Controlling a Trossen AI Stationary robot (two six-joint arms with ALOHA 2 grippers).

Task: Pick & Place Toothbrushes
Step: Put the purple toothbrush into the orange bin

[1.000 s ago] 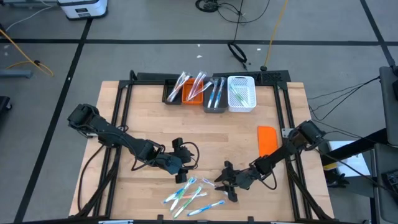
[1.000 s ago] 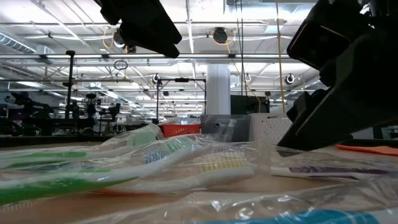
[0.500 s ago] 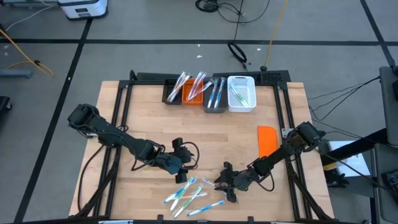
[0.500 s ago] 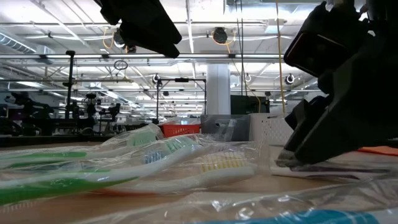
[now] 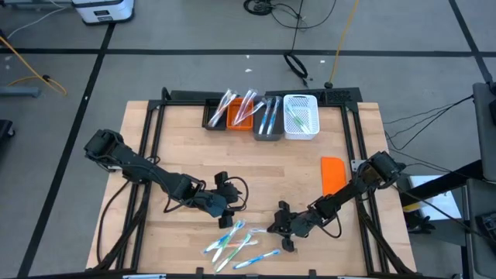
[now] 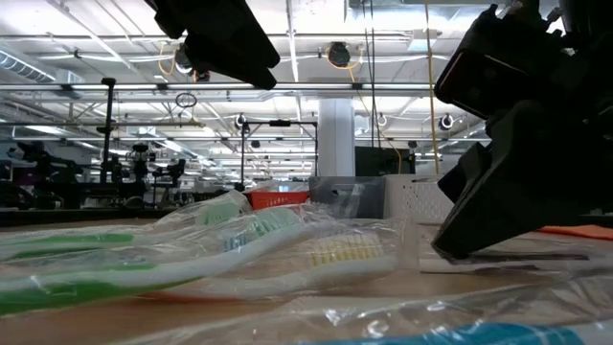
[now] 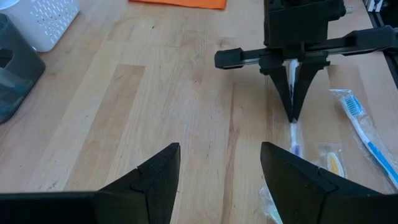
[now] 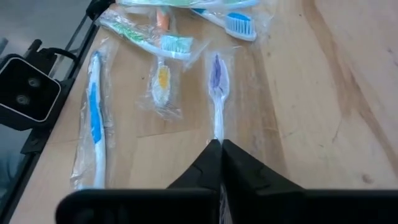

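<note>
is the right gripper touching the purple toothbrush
Touching. In the right wrist view the right gripper has its fingers shut on the handle of the purple-bristled toothbrush; the left wrist view shows the same pinch.

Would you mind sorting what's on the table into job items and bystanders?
Job:
- loose toothbrushes
- purple-bristled toothbrush, pinched by the right gripper
- bins

Bystanders:
- orange block
- left gripper, open, waiting near the pile

A large industrial lab or workshop hall is showing behind the table. Ceiling light strips [image 6: 115, 43], pipes and a white column [image 6: 336, 137] are stretching across it, while cables [image 5: 294, 15] are lying on the grey floor [image 5: 194, 31].
</note>
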